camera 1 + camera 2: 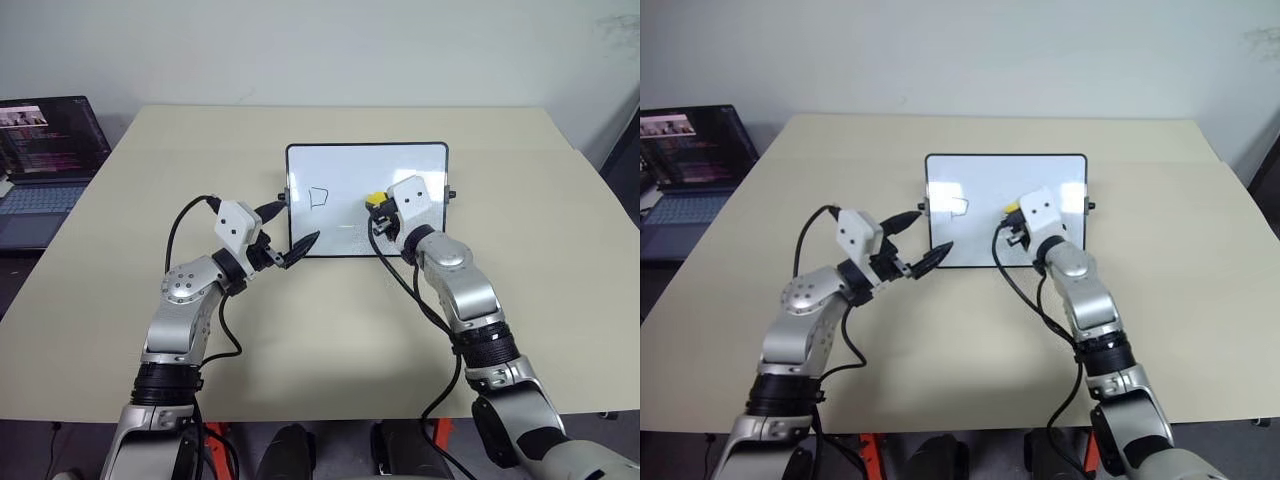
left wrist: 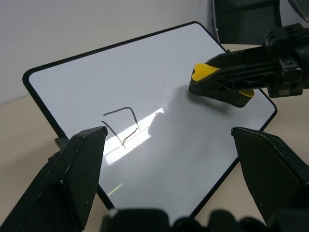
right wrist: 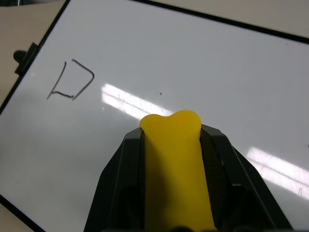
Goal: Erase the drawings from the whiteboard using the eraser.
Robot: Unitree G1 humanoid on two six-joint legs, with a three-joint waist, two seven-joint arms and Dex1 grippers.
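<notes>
Right gripper (image 3: pixel 173 145) clamped on the yellow eraser (image 3: pixel 174 159), held just above the whiteboard (image 1: pixel 340 165); left gripper (image 2: pixel 174 159) spread wide, empty, at the board's near left corner; square drawing (image 3: pixel 71 81) left of the eraser

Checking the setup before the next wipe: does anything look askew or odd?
Nothing stands out. The whiteboard sits square on the table, one drawing remains, and the right gripper pinches the eraser.

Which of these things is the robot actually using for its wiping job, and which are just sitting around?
In use:
- small white black-framed whiteboard
- yellow sponge eraser, clamped in the right gripper
- remaining black square outline

Lying about:
- open laptop
- beige table
</notes>
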